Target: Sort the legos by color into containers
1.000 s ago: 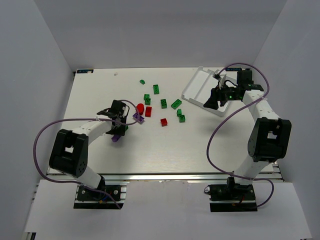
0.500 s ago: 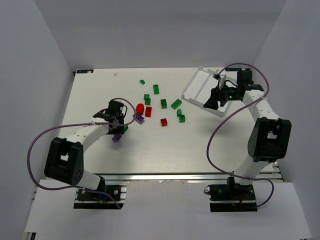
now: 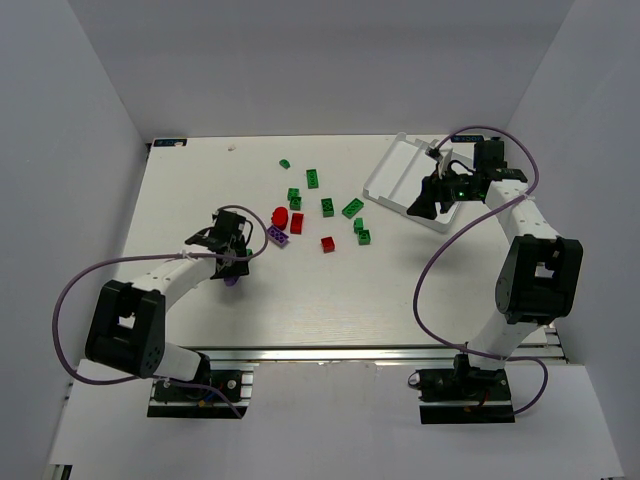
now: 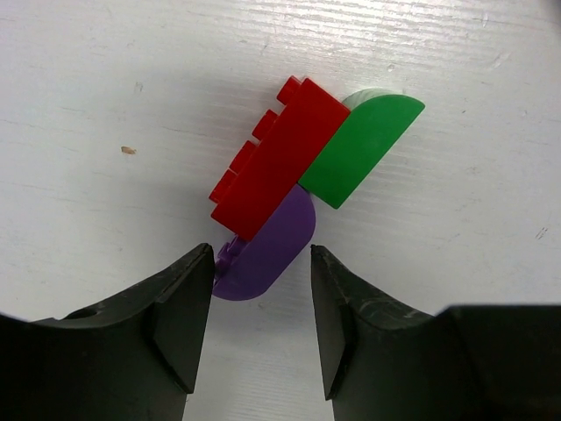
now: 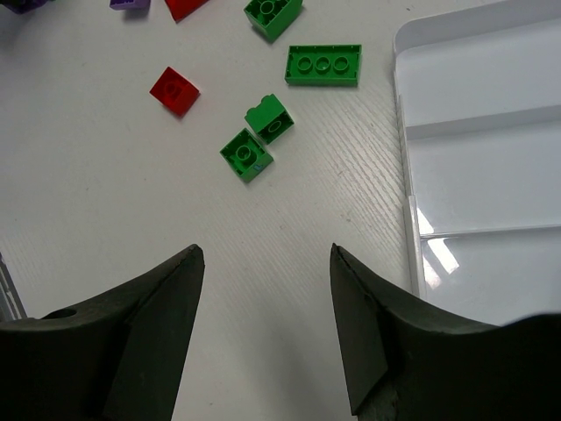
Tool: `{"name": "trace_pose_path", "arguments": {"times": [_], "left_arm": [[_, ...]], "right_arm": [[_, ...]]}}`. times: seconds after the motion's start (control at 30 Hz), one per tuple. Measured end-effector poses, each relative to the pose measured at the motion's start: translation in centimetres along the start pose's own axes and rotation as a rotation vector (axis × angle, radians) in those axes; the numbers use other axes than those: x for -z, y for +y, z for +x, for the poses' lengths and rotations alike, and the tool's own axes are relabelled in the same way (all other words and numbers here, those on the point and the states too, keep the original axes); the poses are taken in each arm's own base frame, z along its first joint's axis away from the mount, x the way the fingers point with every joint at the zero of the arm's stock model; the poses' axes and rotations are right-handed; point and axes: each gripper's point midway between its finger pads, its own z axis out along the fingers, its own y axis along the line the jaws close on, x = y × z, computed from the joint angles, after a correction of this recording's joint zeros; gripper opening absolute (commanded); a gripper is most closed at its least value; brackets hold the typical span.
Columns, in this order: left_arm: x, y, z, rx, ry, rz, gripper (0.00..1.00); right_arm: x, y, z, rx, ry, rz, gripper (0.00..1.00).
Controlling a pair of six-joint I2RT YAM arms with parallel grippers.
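left fingers [image 4: 180,324]: set at a narrow gap, the tips level with the two sides of the purple brick [image 4: 272,246]; whether it is clamped cannot be told.
left gripper [image 4: 261,263]: poised low over the table [image 4: 105,105] and pointed at a cluster of three bricks.
purple brick: round-ended and laid flat, with its near end between the fingertips and its far end touching the red brick [image 4: 285,158].
red brick: laid aslant with its studs turned to the left. It is touched by the purple brick on the near side and by the green brick [image 4: 364,149] on the right.
green brick: round-ended, set against the red brick's right side and apart from both fingers.
cluster: in the top view it is found left of the table's middle, mostly hidden beneath the left gripper and apart from the scatter [image 3: 328,207].
right fingers [image 5: 149,342]: spread wide, with nothing between them.
right gripper [image 5: 267,281]: poised above bare table, just beside the tray [image 5: 491,167].
tray: white and split by thin walls into long compartments. It is set aslant at the table's far right.
green pair [image 5: 246,154]: two small green bricks just beside each other, seen beyond the right fingers.
green plate [image 5: 323,64]: three studs in a row, beyond the green pair, near the tray's edge but apart from it.
red square [image 5: 173,90]: one stud, left of the green pair and apart from it.
scatter: green, red and purple bricks spread over the middle and far part of the table, between the two grippers, all outside the tray.
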Motion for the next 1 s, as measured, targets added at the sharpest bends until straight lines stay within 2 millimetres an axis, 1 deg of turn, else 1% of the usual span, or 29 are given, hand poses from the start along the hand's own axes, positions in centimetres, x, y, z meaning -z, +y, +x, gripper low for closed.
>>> {"name": "trace_pose_path", "arguments": {"times": [0.2, 0.27, 0.43, 0.53, 0.67, 0.8, 1.0], "left_arm": [[-0.3, -0.1, 0.0, 0.001, -0.001, 0.001, 0.58], [-0.5, -0.1, 0.2, 0.002, 0.005, -0.001, 0.59], [-0.7, 0.1, 0.8, 0.007, 0.019, -0.009, 0.6], [-0.7, 0.1, 0.8, 0.015, 0.018, -0.01, 0.59], [-0.7, -0.1, 0.6, 0.031, 0.01, -0.006, 0.54], [-0.9, -0.4, 0.2, 0.046, -0.006, 0.001, 0.53], [-1.3, -0.6, 0.1, 0.054, -0.011, -0.002, 0.53]], "right_arm": [[0.0, 0.0, 0.0, 0.0, 0.0, -0.001, 0.65], [0.0, 0.0, 0.0, 0.0, 0.0, -0.001, 0.65], [0.2, -0.2, 0.0, -0.003, -0.002, 0.004, 0.65], [0.2, -0.1, 0.0, -0.006, -0.004, 0.002, 0.65], [0.2, -0.1, 0.0, -0.007, -0.004, 0.001, 0.65], [0.2, 0.0, 0.0, -0.008, -0.006, -0.001, 0.65], [0.2, 0.0, 0.0, -0.011, -0.004, -0.003, 0.65]]}}
